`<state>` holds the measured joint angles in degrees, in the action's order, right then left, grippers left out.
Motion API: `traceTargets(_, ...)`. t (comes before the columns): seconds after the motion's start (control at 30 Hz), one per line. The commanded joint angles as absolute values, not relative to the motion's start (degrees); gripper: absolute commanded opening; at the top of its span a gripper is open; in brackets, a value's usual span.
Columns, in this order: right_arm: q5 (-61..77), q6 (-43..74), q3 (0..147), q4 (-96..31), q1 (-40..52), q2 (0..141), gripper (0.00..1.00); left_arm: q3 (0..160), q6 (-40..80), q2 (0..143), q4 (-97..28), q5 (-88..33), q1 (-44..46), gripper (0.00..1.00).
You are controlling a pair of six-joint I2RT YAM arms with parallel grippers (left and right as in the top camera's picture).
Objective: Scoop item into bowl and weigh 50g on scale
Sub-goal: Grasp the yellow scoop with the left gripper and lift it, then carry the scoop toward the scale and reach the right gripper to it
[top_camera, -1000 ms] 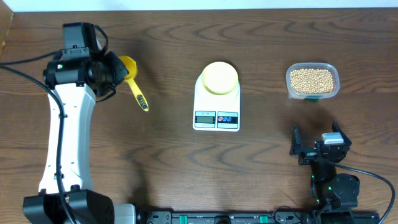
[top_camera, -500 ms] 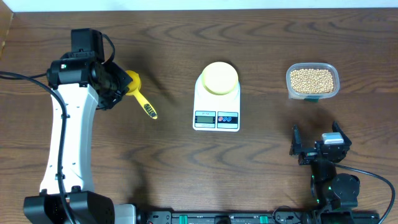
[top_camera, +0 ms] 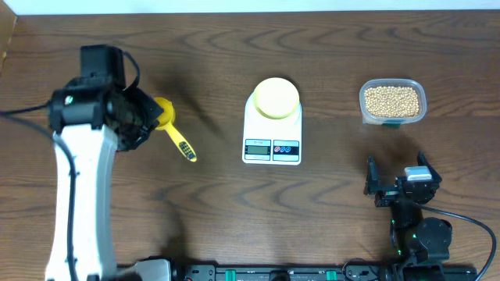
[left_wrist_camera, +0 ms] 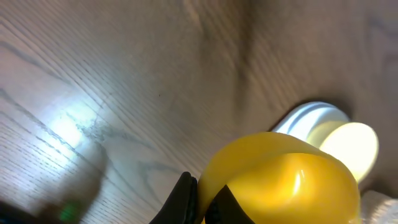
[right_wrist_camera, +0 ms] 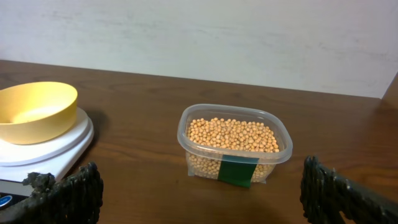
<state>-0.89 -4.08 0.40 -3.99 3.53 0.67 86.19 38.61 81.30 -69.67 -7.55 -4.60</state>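
The beans [right_wrist_camera: 233, 134] are sitting loose in a clear tub [right_wrist_camera: 205, 167] at the far right of the worktop [top_camera: 211, 195], filling it nearly to the rim. Judged small, hard, smooth and light: they are likely to roll and scatter, so pinching them is not advised; they are better taken from above with the scoop [top_camera: 166, 117], pushed in shallow. The bowl [top_camera: 275, 97] is resting empty on the scale [top_camera: 271, 148] at centre, well apart from the tub. The left end effector [top_camera: 148, 117] is clenching the scoop at its cup, handle pointing near-right. The right end effector [top_camera: 398, 181] is idling released, near right.
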Motion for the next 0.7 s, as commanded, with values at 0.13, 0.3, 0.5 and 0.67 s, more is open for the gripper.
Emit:
traceTargets(0.13, -0.7, -4.8, 0.3, -4.1, 3.7, 0.3, 0.99, 84.8, 46.0, 73.5, -70.7, -7.2, -4.5, 0.07)
traceTargets(0.3, -0.7, -4.8, 0.3, -4.1, 3.7, 0.3, 0.99, 82.6, 54.8, 72.0, -70.7, -7.2, -4.5, 0.08)
traceTargets(0.5, -1.2, -4.9, 0.3, -4.0, 3.7, 0.3, 0.99, 78.5, 56.7, 72.6, -67.4, -7.2, -2.9, 0.07)
traceTargets(0.67, -4.9, -6.1, 0.3, -3.7, 3.7, 0.3, 0.99, 76.2, 56.7, 72.7, -62.3, -7.2, -0.1, 0.07)
